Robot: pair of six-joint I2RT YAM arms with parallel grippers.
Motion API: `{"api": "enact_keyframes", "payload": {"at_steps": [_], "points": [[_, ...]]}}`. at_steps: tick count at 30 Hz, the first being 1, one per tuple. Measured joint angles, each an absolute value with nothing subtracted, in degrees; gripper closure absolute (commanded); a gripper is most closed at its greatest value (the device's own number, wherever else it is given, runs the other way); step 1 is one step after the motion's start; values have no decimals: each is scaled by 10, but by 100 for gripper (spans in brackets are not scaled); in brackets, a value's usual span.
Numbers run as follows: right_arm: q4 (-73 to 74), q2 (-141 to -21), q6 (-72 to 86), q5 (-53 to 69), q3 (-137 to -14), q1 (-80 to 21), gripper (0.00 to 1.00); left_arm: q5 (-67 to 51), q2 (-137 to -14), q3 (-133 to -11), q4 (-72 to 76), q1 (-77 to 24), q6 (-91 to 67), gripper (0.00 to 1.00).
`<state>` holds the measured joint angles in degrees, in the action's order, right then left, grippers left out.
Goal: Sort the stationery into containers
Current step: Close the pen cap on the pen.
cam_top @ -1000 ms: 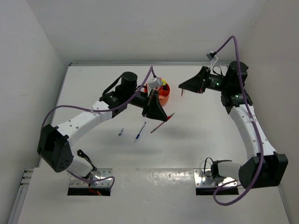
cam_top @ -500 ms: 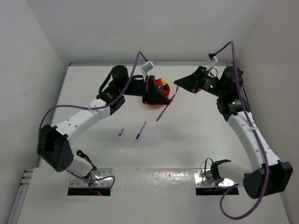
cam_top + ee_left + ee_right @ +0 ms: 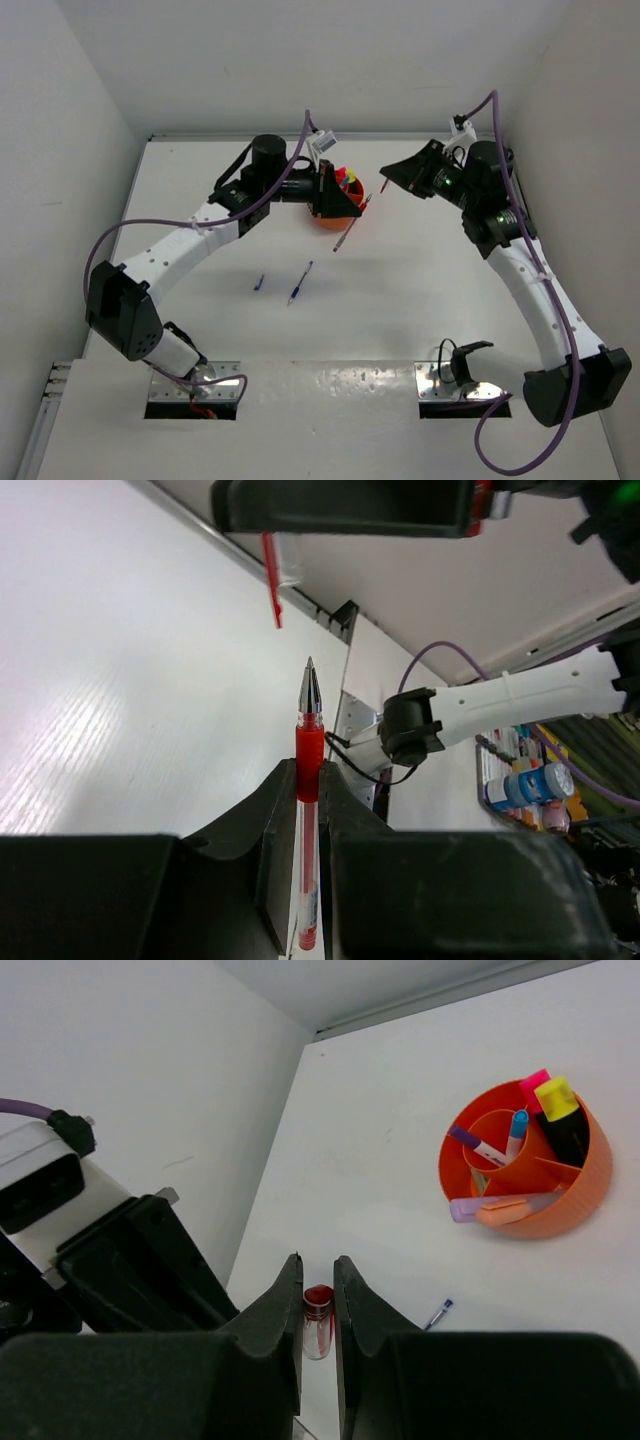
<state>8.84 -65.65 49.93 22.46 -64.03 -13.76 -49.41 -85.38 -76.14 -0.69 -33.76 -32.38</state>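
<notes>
My left gripper (image 3: 355,210) is shut on a thin red pen (image 3: 308,742), uncapped, its tip pointing out past the fingertips. It hovers just in front of the orange tub (image 3: 328,222), which it mostly hides in the top view. My right gripper (image 3: 317,1265) is shut on the red pen cap (image 3: 318,1312) and hangs to the right of the tub, facing the left gripper. The tub (image 3: 575,1195) holds pink (image 3: 535,1080) and yellow (image 3: 557,1096) capped highlighters, a blue pen (image 3: 517,1126), a purple pen (image 3: 470,1142), a lilac marker (image 3: 468,1210) and an orange marker (image 3: 512,1208).
A blue pen and a short blue pen cap lie on the white table in front of the tub. White walls close in the back and both sides. The arm bases sit at the near edge.
The left gripper has carried the red pen a little way back. The right gripper has shifted slightly back, still gripping the cap.
</notes>
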Motion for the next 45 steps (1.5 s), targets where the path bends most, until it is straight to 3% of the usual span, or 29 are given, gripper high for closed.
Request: {"api": "enact_keyframes", "payload": {"at_steps": [45], "points": [[91,-671,482,180,-639,-189,100,-469,-892,-794,-38,-348,-318,100]]}}
